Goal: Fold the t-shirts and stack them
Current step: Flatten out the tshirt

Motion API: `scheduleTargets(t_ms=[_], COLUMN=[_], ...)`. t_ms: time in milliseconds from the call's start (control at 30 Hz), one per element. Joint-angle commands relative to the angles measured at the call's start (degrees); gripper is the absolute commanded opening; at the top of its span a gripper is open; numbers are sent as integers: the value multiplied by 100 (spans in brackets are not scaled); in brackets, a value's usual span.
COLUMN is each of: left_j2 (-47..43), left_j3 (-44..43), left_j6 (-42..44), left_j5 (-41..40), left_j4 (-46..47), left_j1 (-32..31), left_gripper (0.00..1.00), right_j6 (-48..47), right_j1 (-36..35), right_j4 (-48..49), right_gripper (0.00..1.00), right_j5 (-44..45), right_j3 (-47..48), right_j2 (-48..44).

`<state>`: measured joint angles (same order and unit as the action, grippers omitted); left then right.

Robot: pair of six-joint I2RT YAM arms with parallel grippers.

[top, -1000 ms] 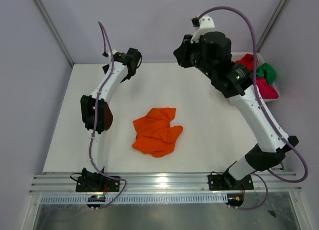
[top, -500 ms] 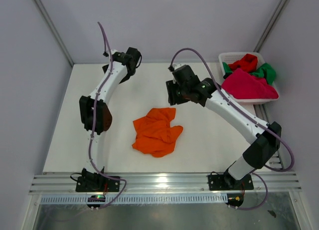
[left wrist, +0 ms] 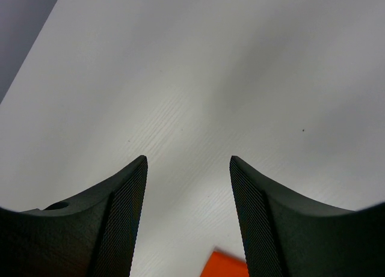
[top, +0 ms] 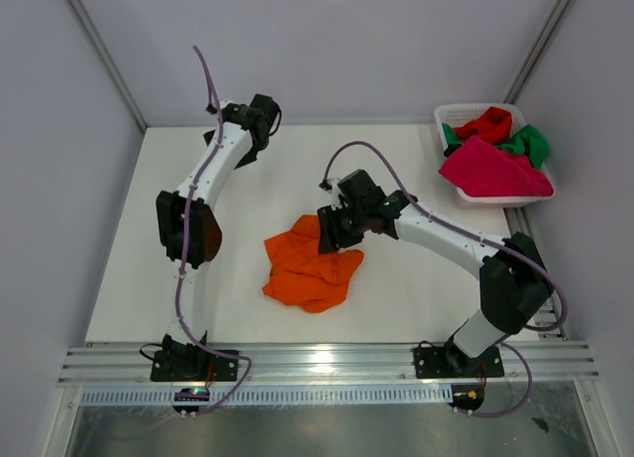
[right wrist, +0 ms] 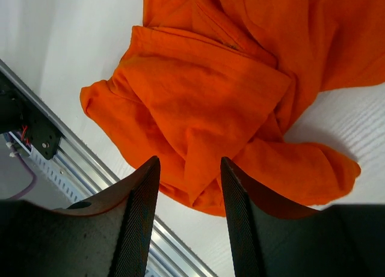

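Note:
A crumpled bright orange t-shirt (top: 309,267) lies in the middle of the white table. My right gripper (top: 332,234) hangs open over its far right corner; in the right wrist view the shirt (right wrist: 240,97) fills the space beyond my open gripper (right wrist: 189,169), nothing between the fingers. My left gripper (top: 248,140) is open and empty at the far left of the table; in the left wrist view (left wrist: 188,163) only bare table and a sliver of orange cloth (left wrist: 225,265) show. Magenta-pink (top: 490,170), red (top: 487,123) and green (top: 525,142) shirts lie in the basket.
The white lattice basket (top: 448,115) stands at the far right corner of the table. An aluminium rail (top: 327,363) runs along the near edge, also in the right wrist view (right wrist: 78,169). Grey walls enclose the table on three sides.
My right arm has swung from high near the basket down and left to the orange shirt's far right corner. The left arm and the shirt have not moved.

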<state>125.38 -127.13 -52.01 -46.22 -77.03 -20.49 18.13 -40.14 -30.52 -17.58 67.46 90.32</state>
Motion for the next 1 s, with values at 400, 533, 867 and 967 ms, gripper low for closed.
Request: scheduleTargets(t_ms=[400, 533, 867, 967], left_j2=[-313, -313, -286, -277], left_j3=[277, 285, 391, 417], left_j6=[112, 112, 173, 182], left_j5=[-81, -54, 51, 25], left_j4=[-1578, -1551, -1455, -1446], left_j1=[19, 10, 10, 19], left_gripper=[60, 60, 60, 60], right_j6=[-266, -354, -556, -539], right_j1=[-29, -29, 6, -3], right_j4=[802, 802, 688, 705], right_gripper=[49, 49, 49, 49], right_j5=[158, 387, 941, 941], right_j3=[48, 214, 742, 795], right_j2=[978, 1110, 1461, 1532])
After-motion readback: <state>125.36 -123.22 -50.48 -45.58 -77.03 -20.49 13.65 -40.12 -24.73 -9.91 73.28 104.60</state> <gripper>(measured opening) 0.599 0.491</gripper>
